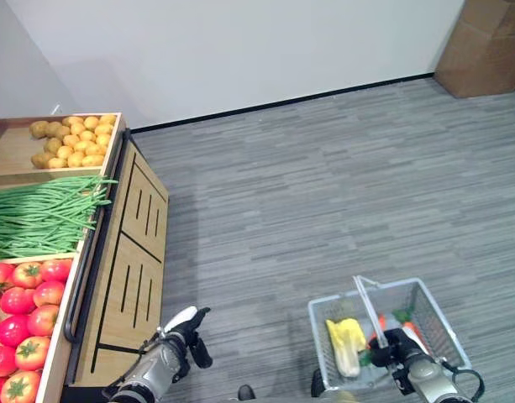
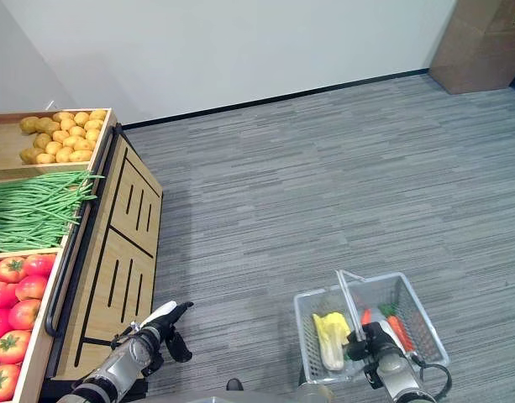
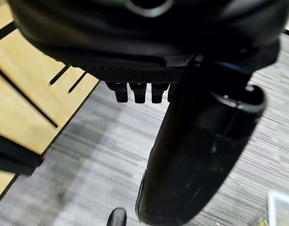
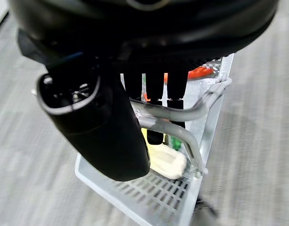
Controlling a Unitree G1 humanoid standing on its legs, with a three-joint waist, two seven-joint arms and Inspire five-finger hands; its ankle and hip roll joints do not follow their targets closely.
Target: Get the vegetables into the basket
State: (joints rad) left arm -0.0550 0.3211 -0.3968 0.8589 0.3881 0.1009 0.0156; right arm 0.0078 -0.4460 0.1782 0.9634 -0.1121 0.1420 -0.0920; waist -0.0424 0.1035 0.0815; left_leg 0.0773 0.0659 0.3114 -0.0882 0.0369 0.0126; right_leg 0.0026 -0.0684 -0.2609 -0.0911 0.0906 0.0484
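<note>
The produce stand (image 1: 114,277) with its green beans (image 1: 39,214) lies to the robot's left, nearest the empty, loosely open left hand (image 1: 180,332). The right hand (image 1: 393,348) grips the basket (image 1: 433,315) handle.

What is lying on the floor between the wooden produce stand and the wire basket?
Only bare grey floor separates the wooden stand from the wire basket, as the left eye view shows; the left hand hangs beside the stand.

Open floor (image 1: 324,193) between stand (image 1: 127,277) at left and basket (image 1: 429,315) at right; box (image 1: 484,46) far right.
</note>
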